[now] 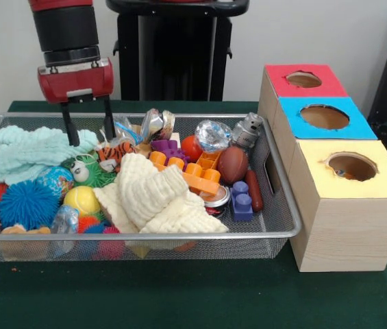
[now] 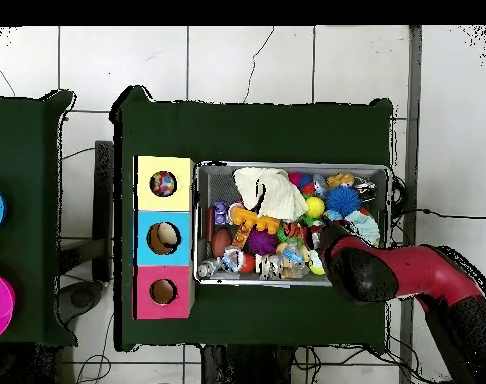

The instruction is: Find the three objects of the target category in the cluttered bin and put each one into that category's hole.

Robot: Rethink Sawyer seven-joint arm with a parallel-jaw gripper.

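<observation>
Our tool (image 1: 89,125), fingers spread and empty, hangs above the silver wire-mesh bin (image 1: 283,226) of jumbled toys; sorting looks barely begun, though something already sits in the yellow-topped wooden box's hole (image 1: 351,166).

wall (image 1: 330,34): pale | floor (image 2: 247,65): pale tiles, seemingly cracked | table (image 1: 179,301): green

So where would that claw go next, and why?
Probably straight down a little. The claw hangs open over the bin, its tips beside the mint cloth and just above the tiger toy, holding nothing. Which toy it wants I can't tell.
</observation>
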